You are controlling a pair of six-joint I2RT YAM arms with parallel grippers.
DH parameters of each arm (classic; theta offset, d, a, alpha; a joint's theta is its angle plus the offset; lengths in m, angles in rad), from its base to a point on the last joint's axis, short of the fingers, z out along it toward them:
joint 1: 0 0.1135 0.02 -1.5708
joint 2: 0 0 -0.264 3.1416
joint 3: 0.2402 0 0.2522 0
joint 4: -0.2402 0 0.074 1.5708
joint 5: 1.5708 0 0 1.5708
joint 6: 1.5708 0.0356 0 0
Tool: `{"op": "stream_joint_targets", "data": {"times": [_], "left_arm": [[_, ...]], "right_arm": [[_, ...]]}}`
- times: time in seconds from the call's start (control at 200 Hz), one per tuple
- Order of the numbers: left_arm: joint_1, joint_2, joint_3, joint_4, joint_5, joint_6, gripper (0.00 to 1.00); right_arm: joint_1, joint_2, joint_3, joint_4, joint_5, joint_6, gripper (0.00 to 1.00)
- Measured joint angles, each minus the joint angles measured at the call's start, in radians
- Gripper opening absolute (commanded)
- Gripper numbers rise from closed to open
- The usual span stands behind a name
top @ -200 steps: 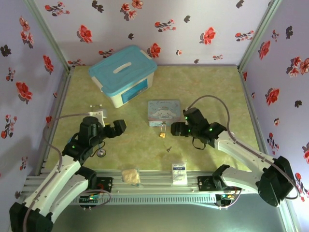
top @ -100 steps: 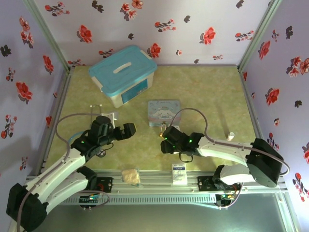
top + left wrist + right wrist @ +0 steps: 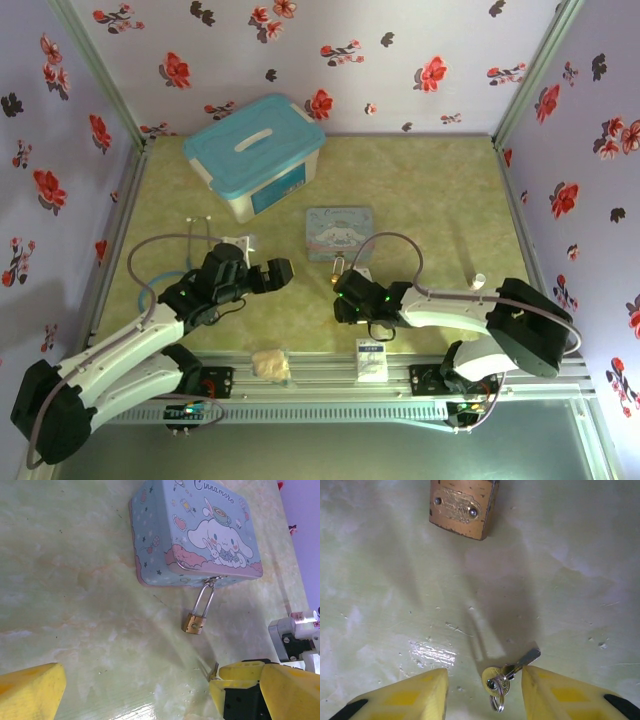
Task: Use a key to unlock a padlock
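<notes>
Right gripper [image 3: 484,692] sits low over the table [image 3: 380,605], jaws part open, straddling the key [image 3: 509,674], likely set for a pinch. The key lies flat near the padlock [image 3: 462,507], whose shackle looks hooked to the tin [image 3: 195,530]. Left gripper [image 3: 135,700] is wide, empty, hovering nearby.

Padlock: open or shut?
Shut: the padlock has both legs of its shackle in the body, hooked through the latch of the tin. The key lies on the table, not inserted.
</notes>
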Motion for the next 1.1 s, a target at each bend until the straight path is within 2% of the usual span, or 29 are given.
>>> {"op": "stream_joint_targets", "data": {"times": [0.135, 0.19, 0.23, 0.645, 0.785, 1.1], "left_arm": [[-0.013, 0.008, 0.001, 0.000, -0.016, 0.000, 1.00], [-0.015, 0.014, 0.001, 0.002, -0.023, 0.000, 1.00], [-0.016, 0.019, 0.001, 0.002, -0.024, 0.000, 1.00], [-0.017, 0.048, -0.002, 0.042, -0.034, -0.013, 1.00], [-0.017, 0.066, -0.005, 0.060, -0.034, -0.025, 1.00], [-0.017, 0.100, -0.008, 0.089, -0.034, -0.031, 1.00]], "right_arm": [[0.000, 0.013, -0.013, 0.037, 0.009, 0.000, 0.42], [0.000, 0.013, -0.019, 0.047, 0.018, -0.006, 0.32], [0.003, 0.013, -0.021, 0.048, 0.031, -0.010, 0.31], [0.049, 0.069, 0.028, -0.010, 0.134, -0.083, 0.31], [0.063, 0.104, 0.070, -0.069, 0.161, -0.072, 0.32], [0.063, 0.079, 0.050, -0.072, 0.174, -0.017, 0.32]]}}
